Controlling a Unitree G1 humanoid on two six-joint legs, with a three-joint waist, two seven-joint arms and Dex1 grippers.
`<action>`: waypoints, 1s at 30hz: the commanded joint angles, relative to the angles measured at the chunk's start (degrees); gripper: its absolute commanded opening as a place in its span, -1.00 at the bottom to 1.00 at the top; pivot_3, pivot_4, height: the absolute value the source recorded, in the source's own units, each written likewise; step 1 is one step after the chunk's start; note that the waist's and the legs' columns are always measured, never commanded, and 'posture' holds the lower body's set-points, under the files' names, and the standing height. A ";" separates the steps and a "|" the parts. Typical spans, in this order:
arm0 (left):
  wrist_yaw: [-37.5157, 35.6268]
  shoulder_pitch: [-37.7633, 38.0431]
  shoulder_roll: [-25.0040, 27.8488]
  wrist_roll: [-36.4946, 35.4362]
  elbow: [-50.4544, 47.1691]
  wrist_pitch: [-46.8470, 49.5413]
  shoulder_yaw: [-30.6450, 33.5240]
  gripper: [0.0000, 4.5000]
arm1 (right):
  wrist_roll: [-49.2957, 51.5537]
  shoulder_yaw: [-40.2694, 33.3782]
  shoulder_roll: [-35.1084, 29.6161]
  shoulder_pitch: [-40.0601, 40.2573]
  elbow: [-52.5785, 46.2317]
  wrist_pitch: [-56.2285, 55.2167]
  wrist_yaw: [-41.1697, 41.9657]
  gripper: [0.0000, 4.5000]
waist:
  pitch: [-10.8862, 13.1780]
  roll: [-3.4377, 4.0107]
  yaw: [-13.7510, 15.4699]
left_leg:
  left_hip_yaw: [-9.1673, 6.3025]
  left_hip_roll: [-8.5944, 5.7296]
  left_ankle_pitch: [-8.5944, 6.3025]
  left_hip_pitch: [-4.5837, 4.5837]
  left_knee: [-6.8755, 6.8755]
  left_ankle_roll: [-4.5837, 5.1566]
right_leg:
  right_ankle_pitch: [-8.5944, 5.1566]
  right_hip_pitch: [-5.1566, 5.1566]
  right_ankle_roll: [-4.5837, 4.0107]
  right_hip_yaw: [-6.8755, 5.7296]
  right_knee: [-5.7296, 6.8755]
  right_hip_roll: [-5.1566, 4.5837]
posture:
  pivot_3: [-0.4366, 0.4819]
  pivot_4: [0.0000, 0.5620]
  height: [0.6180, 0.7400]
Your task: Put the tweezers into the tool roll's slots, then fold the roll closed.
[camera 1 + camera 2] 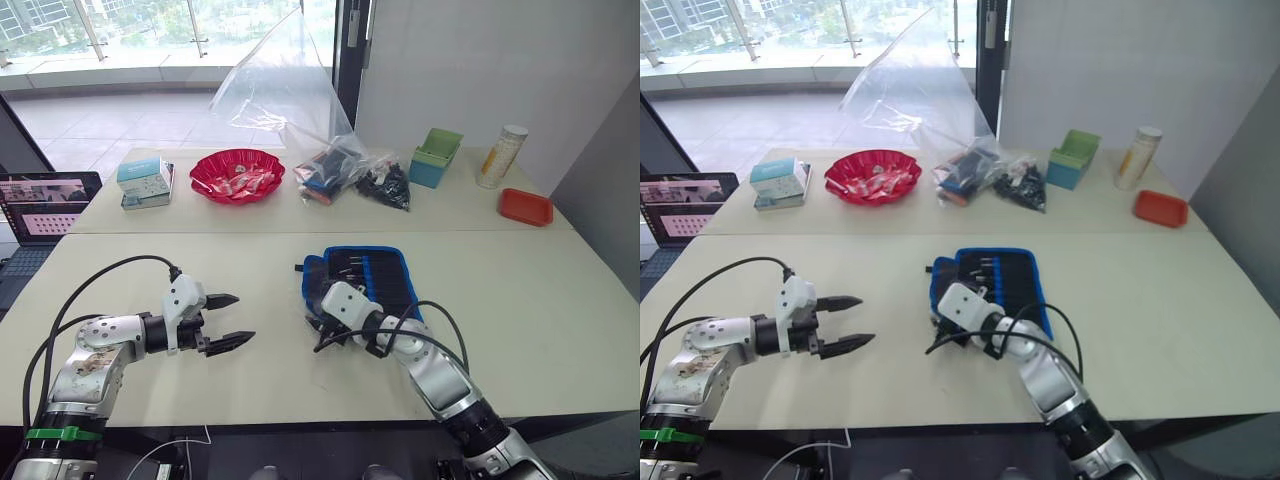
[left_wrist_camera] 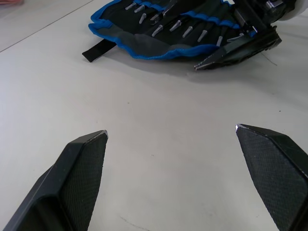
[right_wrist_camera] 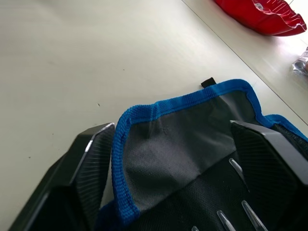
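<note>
Tweezers: silvery tips (image 2: 159, 31) stood in the slots of the tool roll (image 1: 385, 272), so loading looked finished; exact count unclear.
Tool roll position: lay open and flat at table centre, its thin strap (image 2: 98, 49) trailing off the 9 o'clock edge.
Right gripper (image 3: 168, 159): fingers spread, straddling the blue-edged grey flap (image 3: 178, 144) at the roll's 6 o'clock end, not yet closed on it.
Left gripper (image 1: 228, 320): fingers spread, empty, hovering over bare table at the roll's 9 o'clock, well apart.
Step in hand: judged as starting the fold.
Next move: likely pinch the flap, lift, and carry it toward 12 o'clock without spilling the tools.
</note>
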 commanded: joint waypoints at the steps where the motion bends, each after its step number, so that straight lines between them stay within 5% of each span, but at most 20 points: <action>1: 0.22 -1.61 0.77 0.17 -1.53 0.26 -0.78 1.00 | -0.70 0.28 0.48 -1.44 -0.99 -1.66 0.66 0.15 | 0.00 0.00 -0.01 | 0.00 0.00 0.00 0.00 0.00 0.00 | 0.00 0.00 0.00 0.00 0.00 0.00 | -0.05 -0.47 1.00; 9: -0.82 -7.36 0.80 5.03 4.64 -5.42 -5.00 1.00 | -0.14 0.03 -0.71 -0.85 -1.69 -1.57 4.39 -0.99 | 0.00 0.00 -0.03 | 0.00 -0.02 0.00 0.00 0.00 -0.01 | 0.00 0.00 0.00 -0.01 0.00 0.00 | -0.05 -0.47 1.00; 16: -2.97 -12.93 -0.50 8.51 10.14 -12.02 -9.41 1.00 | 5.92 -3.38 -4.98 3.49 -6.85 -2.05 11.27 -0.99 | 0.00 0.00 0.16 | -0.05 -0.05 0.01 -0.04 0.03 -0.01 | 0.00 0.04 0.00 -0.05 -0.01 -0.02 | -0.05 -0.47 1.00; 22: -3.33 -21.27 -6.71 16.40 20.72 -25.77 -17.26 1.00 | 16.16 -7.86 -12.12 10.27 -15.40 -0.37 20.86 -0.99 | 0.02 -0.02 0.51 | -0.05 -0.08 -0.01 -0.06 0.08 0.01 | 0.00 0.15 0.00 -0.09 -0.07 -0.03 | -0.05 -0.47 1.00; 30: 2.81 -34.42 -12.30 28.10 37.20 -44.85 -24.44 1.00 | 17.28 -8.34 -13.49 12.83 -20.10 3.89 19.67 -0.99 | 0.05 -0.05 0.19 | -0.05 -0.06 -0.01 -0.07 0.10 0.02 | 0.00 0.14 0.00 -0.09 -0.10 0.01 | -0.05 -0.47 1.00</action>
